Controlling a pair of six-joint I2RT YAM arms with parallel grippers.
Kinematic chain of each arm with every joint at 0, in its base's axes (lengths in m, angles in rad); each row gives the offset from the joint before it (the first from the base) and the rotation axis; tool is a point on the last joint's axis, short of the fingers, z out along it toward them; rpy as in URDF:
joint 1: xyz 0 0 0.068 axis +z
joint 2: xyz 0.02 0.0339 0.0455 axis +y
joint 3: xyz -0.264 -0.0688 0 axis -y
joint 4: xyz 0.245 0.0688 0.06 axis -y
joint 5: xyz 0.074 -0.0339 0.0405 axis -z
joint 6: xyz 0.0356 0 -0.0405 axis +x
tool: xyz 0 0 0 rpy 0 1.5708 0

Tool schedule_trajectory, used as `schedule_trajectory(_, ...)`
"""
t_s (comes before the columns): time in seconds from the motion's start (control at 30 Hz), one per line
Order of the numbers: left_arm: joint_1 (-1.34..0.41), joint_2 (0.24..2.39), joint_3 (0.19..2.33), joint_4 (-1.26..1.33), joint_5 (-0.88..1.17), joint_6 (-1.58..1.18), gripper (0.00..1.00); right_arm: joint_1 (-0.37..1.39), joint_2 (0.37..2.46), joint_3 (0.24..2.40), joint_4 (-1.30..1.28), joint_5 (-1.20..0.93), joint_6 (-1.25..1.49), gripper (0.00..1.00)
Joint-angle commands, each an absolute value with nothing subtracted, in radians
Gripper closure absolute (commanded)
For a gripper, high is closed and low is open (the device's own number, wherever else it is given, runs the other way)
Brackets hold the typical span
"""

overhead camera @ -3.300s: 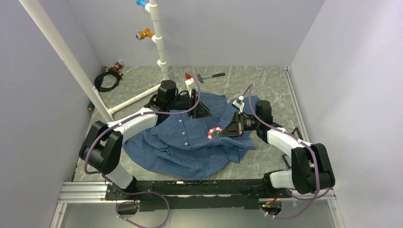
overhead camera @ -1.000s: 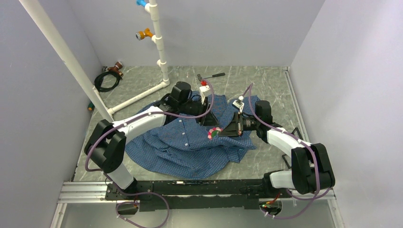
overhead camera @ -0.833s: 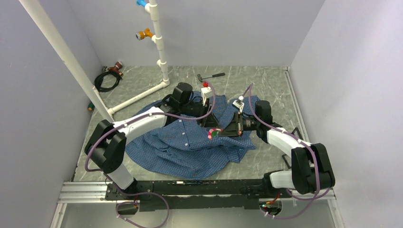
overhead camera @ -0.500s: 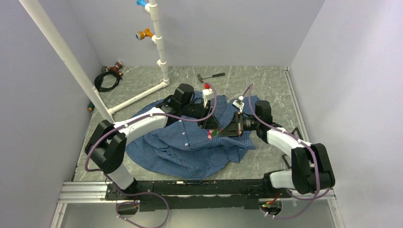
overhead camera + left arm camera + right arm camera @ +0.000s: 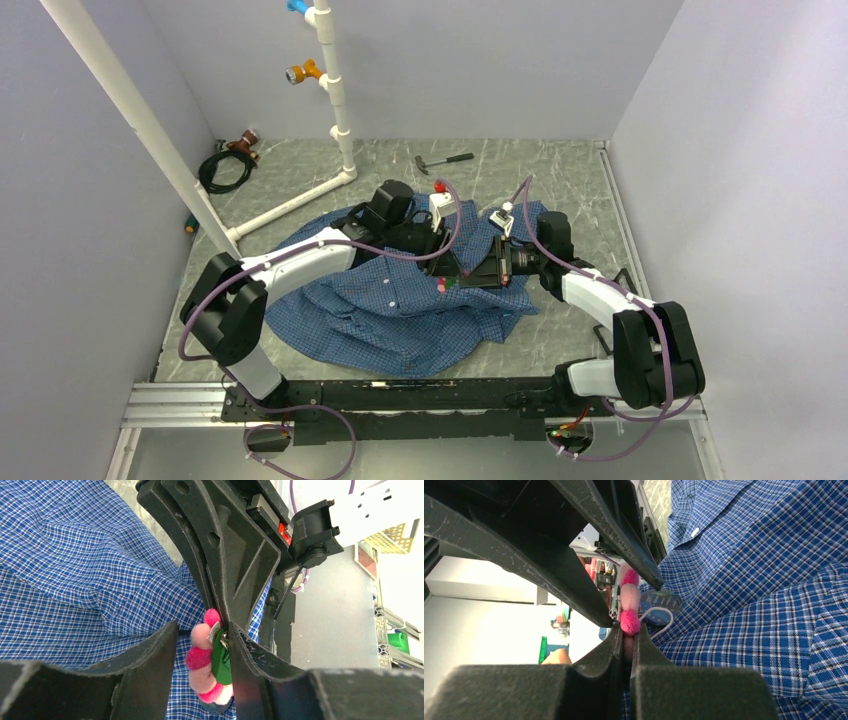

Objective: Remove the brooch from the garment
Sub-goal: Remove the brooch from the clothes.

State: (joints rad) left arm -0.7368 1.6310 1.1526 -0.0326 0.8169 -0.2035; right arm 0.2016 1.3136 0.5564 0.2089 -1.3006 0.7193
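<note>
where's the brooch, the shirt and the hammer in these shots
brooch (image 5: 204, 656): left wrist view, on its pink petals
shirt (image 5: 400, 320): top external view, on bare checked cloth below the grippers
hammer (image 5: 447, 159): top external view, on its handle

Matt woven cloth, fine-checked and creased, for the garment (image 5: 390, 310). Fuzzy pink plush on the brooch (image 5: 202, 667), with a smooth, faintly glossy green centre. Hard matt black plastic on the left tool (image 5: 200, 647) and right tool (image 5: 626, 635), scuffed pale along the edges. Smooth grey marbled finish on the surface (image 5: 560, 170). Smooth white plastic on the pipe (image 5: 335, 90).
</note>
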Motion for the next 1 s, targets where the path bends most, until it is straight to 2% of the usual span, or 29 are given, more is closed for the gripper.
schedule_trajectory(0.0, -0.759, 1.636, 1.205, -0.071, 0.748, -0.16, 0.53, 0.198, 1.296, 0.591, 0.246, -1.324, 0.738, 1.0)
schedule_trajectory(0.23, -0.778, 1.653, 1.251, -0.133, 0.663, -0.135, 0.52, 0.198, 1.292, 0.585, 0.252, -1.324, 0.74, 1.0)
schedule_trajectory(0.43, -0.73, 1.629, 1.251, -0.068, 0.793, -0.201, 0.45, 0.195, 1.297, 0.589, 0.233, -1.318, 0.721, 1.0)
schedule_trajectory(0.97, -0.706, 1.576, 1.193, -0.101, 0.842, -0.202, 0.48, 0.189, 1.314, 0.581, 0.249, -1.302, 0.736, 1.0)
